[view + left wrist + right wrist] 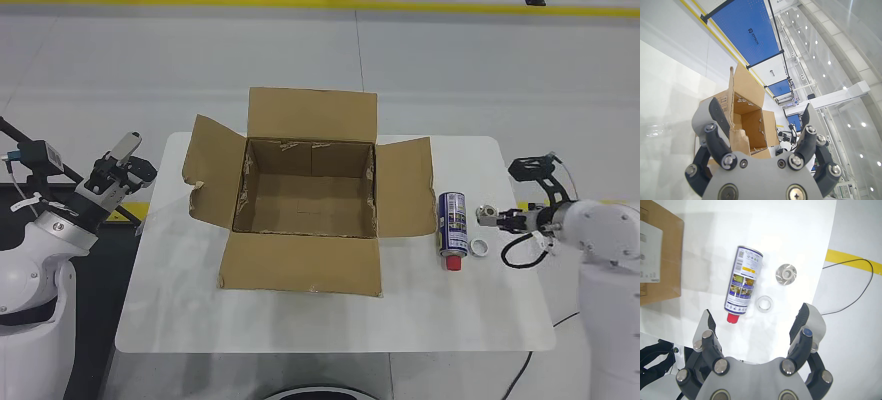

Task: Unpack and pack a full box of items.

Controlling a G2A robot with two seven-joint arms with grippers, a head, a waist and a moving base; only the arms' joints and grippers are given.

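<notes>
Box (311, 190), flaps out, looks empty at top-view centre: unpacking seems done. Spray can (453, 222) and ring (480, 246) lie to its right on the tabletop (300, 320). Right gripper (757, 311) is spread wide, holding nothing, near them; next it should descend on the can. Left gripper (761, 106) is likewise spread, holding nothing. Right wrist view adds a flanged disc (786, 274) beside the ring.

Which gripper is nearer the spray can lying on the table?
Right. The right gripper hangs open right beside the spray can; the left gripper is far off, on the other side of the cardboard box.
</notes>
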